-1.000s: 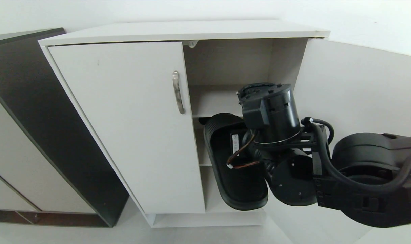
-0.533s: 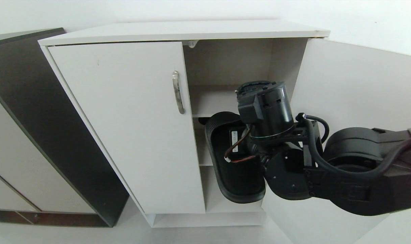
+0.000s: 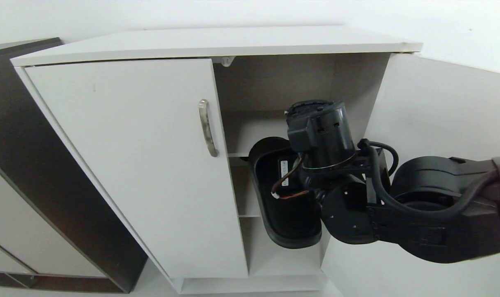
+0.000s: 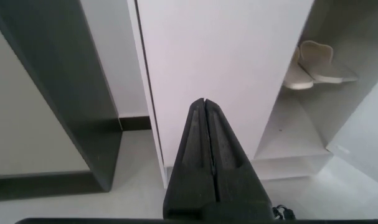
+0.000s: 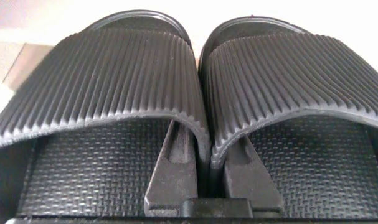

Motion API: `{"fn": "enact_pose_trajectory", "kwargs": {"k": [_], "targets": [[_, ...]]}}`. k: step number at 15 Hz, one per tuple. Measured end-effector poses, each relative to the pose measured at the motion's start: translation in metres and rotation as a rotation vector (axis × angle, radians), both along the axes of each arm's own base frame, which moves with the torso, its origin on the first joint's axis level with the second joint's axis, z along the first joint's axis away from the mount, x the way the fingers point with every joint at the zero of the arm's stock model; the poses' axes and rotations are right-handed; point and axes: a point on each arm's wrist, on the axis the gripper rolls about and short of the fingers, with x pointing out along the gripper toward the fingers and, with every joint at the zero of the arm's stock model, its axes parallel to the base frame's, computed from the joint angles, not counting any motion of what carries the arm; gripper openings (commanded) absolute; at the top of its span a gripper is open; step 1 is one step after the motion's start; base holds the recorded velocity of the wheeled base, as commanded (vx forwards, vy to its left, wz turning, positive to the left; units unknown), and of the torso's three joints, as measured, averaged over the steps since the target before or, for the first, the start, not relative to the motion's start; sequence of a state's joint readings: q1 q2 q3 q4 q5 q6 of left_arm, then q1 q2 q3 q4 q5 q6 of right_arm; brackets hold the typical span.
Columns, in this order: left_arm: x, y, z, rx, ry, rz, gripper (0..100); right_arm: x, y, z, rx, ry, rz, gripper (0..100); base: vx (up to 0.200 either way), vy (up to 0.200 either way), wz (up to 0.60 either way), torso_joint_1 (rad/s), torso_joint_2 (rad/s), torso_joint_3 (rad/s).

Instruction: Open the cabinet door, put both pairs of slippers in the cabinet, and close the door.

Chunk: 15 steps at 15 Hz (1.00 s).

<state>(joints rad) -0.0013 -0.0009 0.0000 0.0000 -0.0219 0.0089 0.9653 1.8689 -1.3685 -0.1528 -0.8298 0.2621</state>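
We draw nearer the white wooden cabinet (image 3: 212,41), and our right gripper (image 5: 207,160) carries the black ribbed rubber slippers (image 3: 289,214) along.

I'm seeing black slippers (image 5: 114,81), straps ribbed in fine lines, footbeds stamped with a small diamond tread. The cabinet (image 3: 217,41) is white all over, its door (image 3: 130,165) plain white, the handle (image 3: 207,128) brushed silver. Now cream slippers (image 4: 316,62), pale and unpatterned. My left gripper (image 4: 204,109) is matte black. The panel (image 3: 35,165), dark grey.
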Motion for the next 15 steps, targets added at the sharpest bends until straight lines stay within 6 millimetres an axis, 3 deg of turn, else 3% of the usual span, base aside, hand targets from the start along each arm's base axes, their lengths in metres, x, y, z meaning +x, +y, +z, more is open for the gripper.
{"fn": "enact_pose_trajectory", "kwargs": {"k": [10, 15], "targets": [[0.0, 0.0, 0.0, -0.001, 0.0, -0.001, 0, 0.003, 0.0, -0.013, 0.056, -0.031, 0.025, 0, 0.02, 0.0, 0.0, 0.0, 0.0, 0.0], [0.0, 0.0, 0.0, -0.001, 0.0, 0.0, 0, 0.032, -0.005, -0.006, 0.042, -0.054, 0.001, 0, 0.0, 0.0, 0.0, 0.0, 0.0, 0.0]]}}
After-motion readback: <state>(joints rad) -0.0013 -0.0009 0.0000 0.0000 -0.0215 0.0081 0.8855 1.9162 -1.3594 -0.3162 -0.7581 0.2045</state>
